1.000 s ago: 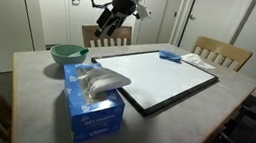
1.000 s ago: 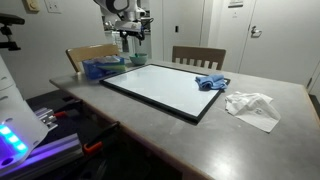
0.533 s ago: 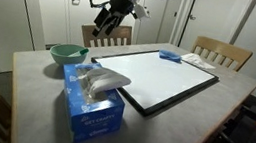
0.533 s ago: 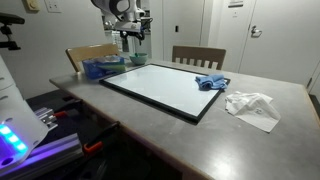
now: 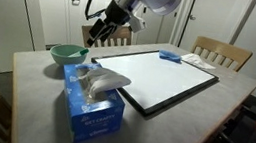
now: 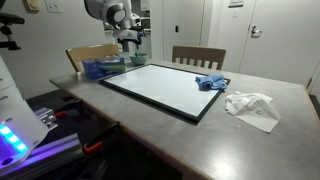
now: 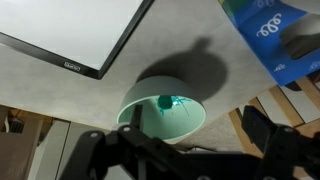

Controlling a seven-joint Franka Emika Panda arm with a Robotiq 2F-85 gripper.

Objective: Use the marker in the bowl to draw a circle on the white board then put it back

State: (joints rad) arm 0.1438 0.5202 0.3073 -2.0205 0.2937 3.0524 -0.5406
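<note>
The gripper (image 5: 89,38), jaws fully apart and holding nothing, is dropping closer over the bowl (image 5: 67,53); the marker (image 7: 167,100) is lying inside, so pickup is starting.

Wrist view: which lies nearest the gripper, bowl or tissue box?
The round teal bowl, centred before the gripper; the blue tissue box sits at the edge.

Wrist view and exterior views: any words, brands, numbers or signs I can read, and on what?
No text reads clearly enough to quote.
white board: small light logo on its black frame, too blurred.
tissue box: white print, blurred; in an exterior view, too small.
door plaque: too small.
</note>
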